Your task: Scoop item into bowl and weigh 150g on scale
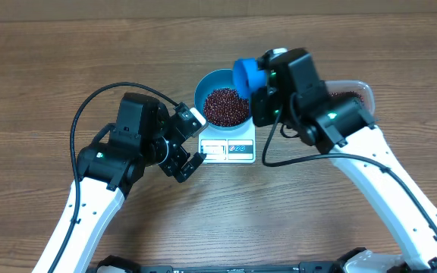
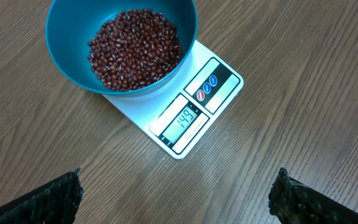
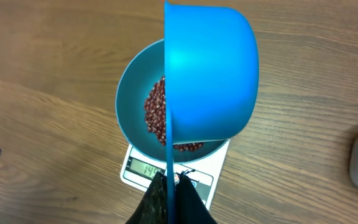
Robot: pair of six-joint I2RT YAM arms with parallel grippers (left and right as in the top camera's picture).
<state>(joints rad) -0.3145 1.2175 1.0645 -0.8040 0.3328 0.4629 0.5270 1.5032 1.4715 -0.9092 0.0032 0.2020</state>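
The blue scoop (image 3: 210,74), tipped on edge above the scale (image 1: 226,149), has its handle clamped in the right end effector (image 3: 171,186), the nearer arm; the beans (image 2: 135,50) lie in the bowl (image 2: 61,37) on the scale. The left end effector (image 1: 194,141), spread wide and empty, hovers beside the scale

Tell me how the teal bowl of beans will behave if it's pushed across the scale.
The bowl looks rigid and smooth, so it would probably slide on the scale rather than flex. The beans heaped inside likely make it bottom-heavy, hard to tip. A sharp shove might shift the loose beans.
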